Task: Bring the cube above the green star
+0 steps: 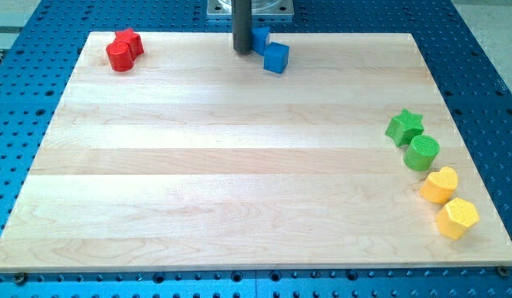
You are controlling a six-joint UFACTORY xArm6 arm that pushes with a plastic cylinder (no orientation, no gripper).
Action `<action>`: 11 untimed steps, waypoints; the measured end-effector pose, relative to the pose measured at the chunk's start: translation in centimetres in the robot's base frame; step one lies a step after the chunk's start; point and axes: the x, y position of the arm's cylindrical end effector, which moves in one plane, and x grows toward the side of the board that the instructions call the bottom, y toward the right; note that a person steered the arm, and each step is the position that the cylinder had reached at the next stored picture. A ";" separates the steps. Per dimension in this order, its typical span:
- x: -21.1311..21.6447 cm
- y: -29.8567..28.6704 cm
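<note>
A blue cube point(275, 58) lies near the view's top centre of the wooden board point(239, 165). Another blue block point(260, 37) sits just behind it, partly hidden by the rod. My tip point(242, 51) rests on the board just left of the blue cube, close to both blue blocks. The green star point(404, 127) lies far off at the view's right, well below and right of the cube.
A green cylinder point(422, 153) sits right below the star. A yellow heart point(439, 185) and a yellow hexagon point(457, 218) follow toward the bottom right. Two touching red blocks point(123, 50) lie at the top left corner.
</note>
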 end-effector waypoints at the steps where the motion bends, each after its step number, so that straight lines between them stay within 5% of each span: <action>1: -0.6 1.6; 4: 3.4 11.5; 9: 3.2 -0.2; 11: 6.3 -4.1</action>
